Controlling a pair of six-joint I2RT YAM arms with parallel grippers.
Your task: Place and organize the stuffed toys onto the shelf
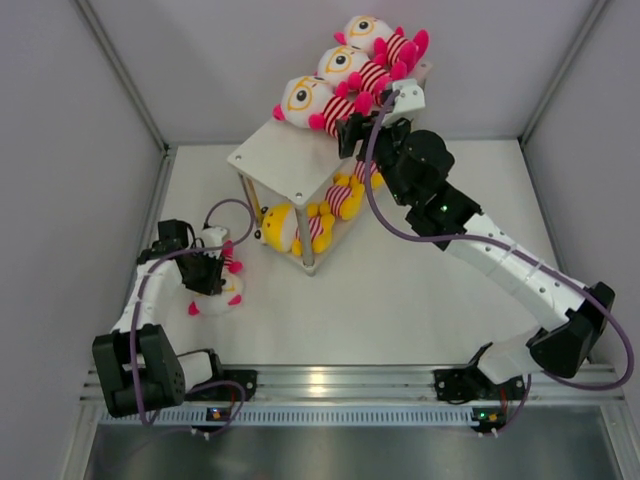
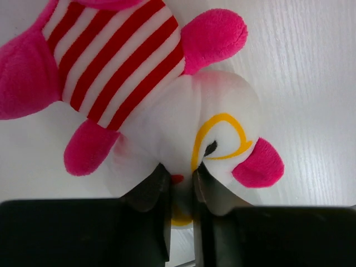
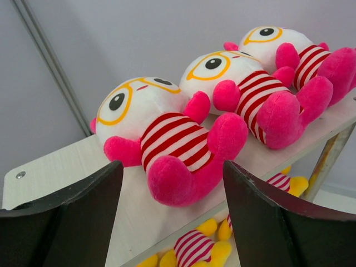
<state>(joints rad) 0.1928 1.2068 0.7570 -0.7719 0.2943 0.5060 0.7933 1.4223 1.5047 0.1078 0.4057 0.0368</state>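
White plush fills my left wrist view: a white-headed plush doll with pink limbs and a red-and-white striped shirt (image 2: 133,72) lies on the pale wood-grain table (image 2: 317,67), off the near-left corner of the two-tier white-board shelf with thin metal posts (image 1: 285,160). My left gripper (image 2: 182,186) has its black fingers pinched almost together on a fold of that doll's head, just below the yellow glasses rim. The doll's long axis runs away from the pincer: head at the fingers, striped body and feet beyond.

Further out, at the shelf's right end, my right gripper (image 3: 172,167) stands wide open with nothing in it. Its fingers frame the feet of the nearest shelf doll (image 3: 167,144); I cannot tell whether they reach around it. That doll, the middle shelf doll (image 3: 245,89) and the far shelf doll (image 3: 295,50) lie on their backs side by side along the top board, feet towards the pincer, heads away. On the lower board lie yellow-bodied striped dolls (image 1: 340,198).
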